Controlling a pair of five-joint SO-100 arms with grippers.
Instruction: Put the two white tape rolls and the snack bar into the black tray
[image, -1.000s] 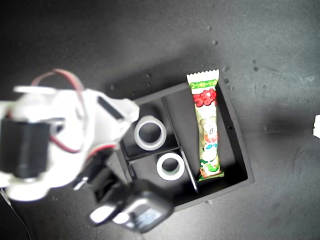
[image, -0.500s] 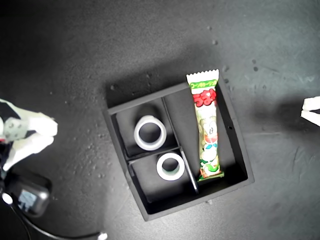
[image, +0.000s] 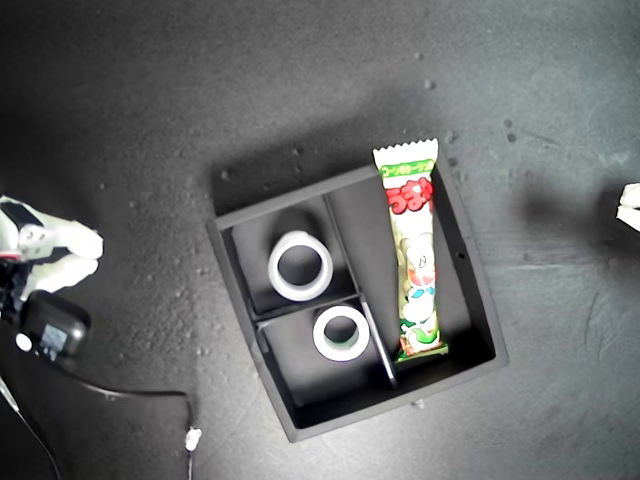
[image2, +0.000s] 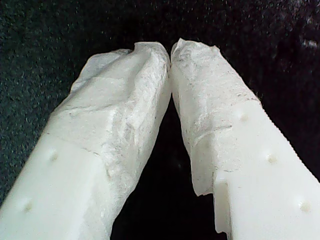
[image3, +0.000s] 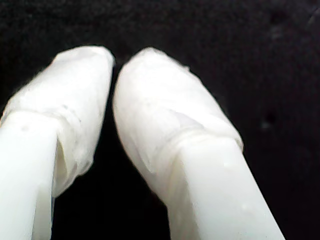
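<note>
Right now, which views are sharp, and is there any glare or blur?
Exterior view: sharp, evenly lit, the square matte black tray casting soft shadow, no glare. First wrist view: white fingers crisp. Second wrist view: fingers soft, slightly overexposed, background nearly black.

Two white tape rolls (image: 300, 265) (image: 340, 333), one snack bar (image: 415, 255), one black tray (image: 480, 300).

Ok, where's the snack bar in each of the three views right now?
Exterior view: the snack bar lies lengthwise in the long compartment of the black tray, on the exterior view's right side of the tray.
First wrist view: not in it, only shut pincer tips over dark surface.
Second wrist view: not in it either.
Shared landmark: the dark speckled tabletop.
</note>
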